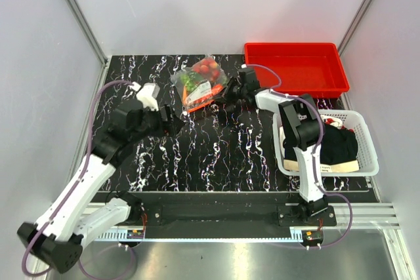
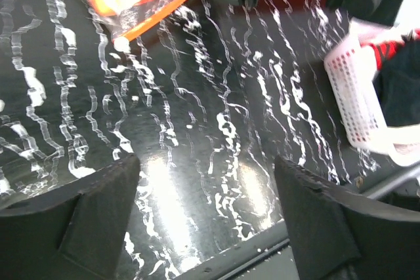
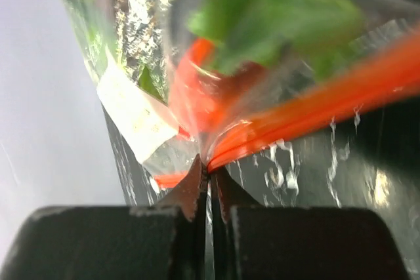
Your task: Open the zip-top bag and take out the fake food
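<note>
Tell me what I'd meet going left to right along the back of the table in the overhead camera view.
A clear plastic zip-top bag → the right gripper, shut on the bag's right edge → a shallow red plastic tray.

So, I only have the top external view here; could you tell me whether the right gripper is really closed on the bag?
Observer: Yes. In the right wrist view the right gripper has its fingertips pressed together on the zip-top bag, at the end of its orange-red zip strip.
Operator: Thanks. And what sits inside, nearest that pinch?
Observer: An orange piece of the fake food, with green leaves above it.
Operator: Is the left gripper holding anything?
Observer: No. The left wrist view shows the left gripper open, with only bare tabletop between its fingers.
</note>
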{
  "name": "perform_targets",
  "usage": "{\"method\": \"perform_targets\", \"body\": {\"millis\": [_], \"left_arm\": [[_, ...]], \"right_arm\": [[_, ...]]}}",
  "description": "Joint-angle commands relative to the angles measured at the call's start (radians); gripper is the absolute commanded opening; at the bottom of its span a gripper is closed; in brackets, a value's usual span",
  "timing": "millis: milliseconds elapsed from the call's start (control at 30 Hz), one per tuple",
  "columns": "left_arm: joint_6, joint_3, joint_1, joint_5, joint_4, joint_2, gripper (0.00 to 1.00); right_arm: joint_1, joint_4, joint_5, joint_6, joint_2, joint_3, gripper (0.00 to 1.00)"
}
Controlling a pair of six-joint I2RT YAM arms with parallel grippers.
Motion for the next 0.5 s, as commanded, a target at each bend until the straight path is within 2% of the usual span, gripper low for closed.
{"method": "perform_targets", "body": {"millis": [0,167,300,467], "left_arm": [[0.042,0.021,-0.040,0.104,0.108,0.123,0.78],[0.116,0.113,-0.134,-0.060,0.088,0.224,0.73],[0.134,0.173,-0.134,-0.066,0.087,0.280,0.73],[0.229,0.274,-0.134,-0.049,0.076,0.367,0.71]], "right_arm": [[0.008,-0.249,-0.214,-0.213,-0.125,0.066,0.00],[-0.001,-0.358,-0.240,-0.269,-0.211,0.100,0.00],[-0.001,-0.369,-0.282,-0.258,-0.257,0.125,0.00],[-0.003,-0.430,-0.299,-0.285,-0.281,0.169,0.00]]}}
